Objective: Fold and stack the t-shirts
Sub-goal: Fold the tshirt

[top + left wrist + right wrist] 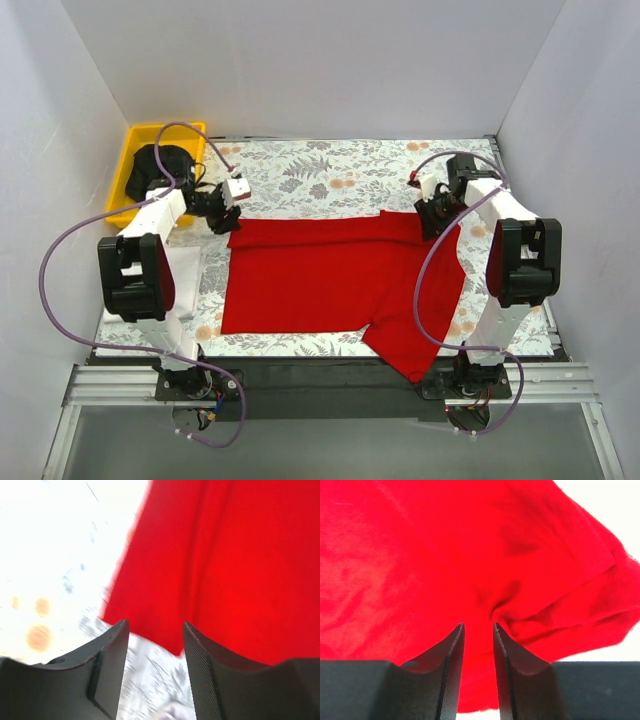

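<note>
White walls box in a worktop under a grey-and-orange floral cover (320, 165). At its centre lies the red t-shirt (320, 285), mostly flat, with what looks like a turned-over band along its far edge. One sleeve spills off the near edge at 5 o'clock, so I judge its folding barely begun. The left fingers (112, 650) stand spread over the shirt's 11 o'clock corner, pinching nothing. The right fingers (451, 660) are parted a little above rumpled red cloth at 1 o'clock, also empty. The black t-shirt (165, 160) sits bunched in the yellow bin (140, 135) at 10 o'clock. White cloth (185, 265) at 9 o'clock — likely the white t-shirt — lies beside the left arm. No stack shows.
</note>
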Available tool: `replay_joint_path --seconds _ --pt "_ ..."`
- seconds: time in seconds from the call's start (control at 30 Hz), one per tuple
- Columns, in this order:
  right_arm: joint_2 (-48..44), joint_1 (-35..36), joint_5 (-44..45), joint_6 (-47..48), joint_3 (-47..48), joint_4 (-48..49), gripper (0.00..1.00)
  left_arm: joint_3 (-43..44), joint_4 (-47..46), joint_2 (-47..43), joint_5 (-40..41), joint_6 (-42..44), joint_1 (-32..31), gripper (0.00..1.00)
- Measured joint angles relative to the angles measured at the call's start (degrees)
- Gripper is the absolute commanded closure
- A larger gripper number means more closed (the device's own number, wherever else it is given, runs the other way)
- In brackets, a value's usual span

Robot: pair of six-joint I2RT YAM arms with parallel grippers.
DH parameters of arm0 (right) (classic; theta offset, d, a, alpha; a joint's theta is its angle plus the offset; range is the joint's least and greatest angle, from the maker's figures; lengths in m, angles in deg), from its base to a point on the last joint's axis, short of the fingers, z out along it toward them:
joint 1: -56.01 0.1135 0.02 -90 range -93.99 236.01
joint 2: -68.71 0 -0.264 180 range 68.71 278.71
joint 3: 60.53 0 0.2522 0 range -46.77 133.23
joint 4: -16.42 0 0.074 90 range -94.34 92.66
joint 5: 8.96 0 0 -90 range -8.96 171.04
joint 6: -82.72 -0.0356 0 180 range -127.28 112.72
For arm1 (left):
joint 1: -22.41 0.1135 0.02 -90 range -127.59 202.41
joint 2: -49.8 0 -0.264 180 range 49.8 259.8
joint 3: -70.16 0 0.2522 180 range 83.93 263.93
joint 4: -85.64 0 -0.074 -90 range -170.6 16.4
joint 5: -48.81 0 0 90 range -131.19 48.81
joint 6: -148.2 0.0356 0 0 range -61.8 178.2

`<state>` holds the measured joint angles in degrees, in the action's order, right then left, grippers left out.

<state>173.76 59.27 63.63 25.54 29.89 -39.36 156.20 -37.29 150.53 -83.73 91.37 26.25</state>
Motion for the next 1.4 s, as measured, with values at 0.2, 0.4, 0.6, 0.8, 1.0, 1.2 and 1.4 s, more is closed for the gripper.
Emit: replay_joint_path --seconds 0.2,0.4,0.6,0.8,1.0,1.2,1.4 --pt "0.85 -5.33 -3.67 -1.27 9.29 -5.2 0.69 9.25 -5.55 0.57 -0.76 -19.41 -12.57 0.52" --pt "4.46 -9.31 -6.54 -6.08 13.99 -6.16 0.64 23.58 -15.61 12.13 -0.76 -45.83 -27.8 0.51" --pt "11.1 -8.41 -8.74 -11.72 16.96 -6.88 0.6 37.99 -22.21 29.86 3.32 -65.05 -35.3 0.46" --pt "16.28 -8.13 -8.59 -15.74 20.94 -7.56 0.59 44.22 -25.81 39.71 7.41 -76.5 -37.97 0.46" --pt "19.65 -8.13 -7.5 -18.27 23.32 -7.5 0.59 46.71 -27.89 42.49 8.94 -81.94 -37.88 0.47" --pt "20.63 -8.13 -5.55 -19.96 23.32 -7.48 0.59 46.73 -30.42 42.49 8.9 -84.04 -37.83 0.47" --pt "20.7 -8.13 -4.07 -22.12 23.32 -6.47 0.58 46.73 -32.35 42.49 8.87 -84.72 -38.16 0.46"
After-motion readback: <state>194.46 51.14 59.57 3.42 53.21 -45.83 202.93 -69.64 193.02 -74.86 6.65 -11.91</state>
